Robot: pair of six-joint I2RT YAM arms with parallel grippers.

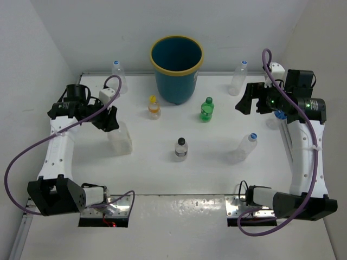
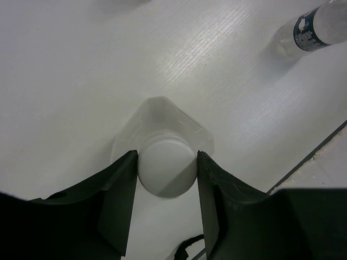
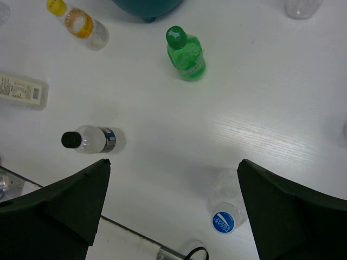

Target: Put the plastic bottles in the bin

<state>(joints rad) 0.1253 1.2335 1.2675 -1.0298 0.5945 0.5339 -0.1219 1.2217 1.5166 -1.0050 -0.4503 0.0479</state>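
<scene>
Grasp underway: left claw (image 2: 167, 157) pinches a bottle (image 2: 162, 122) by its cap; right claw (image 3: 173, 162) gapes, empty. Next: lift, carry to bin (image 1: 176, 67), upper centre.

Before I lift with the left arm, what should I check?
1. Hold: the left gripper straddles the cap of the white-capped bottle, fingers against both sides: ok.
2. Stance: that bottle stands upright: ok.
3. Firmness: grip tight enough to lift: cannot tell.
4. Target: the bin is upright, mouth open: ok.
5. Other arm: the right gripper is open, empty and well to the side: ok.
</scene>
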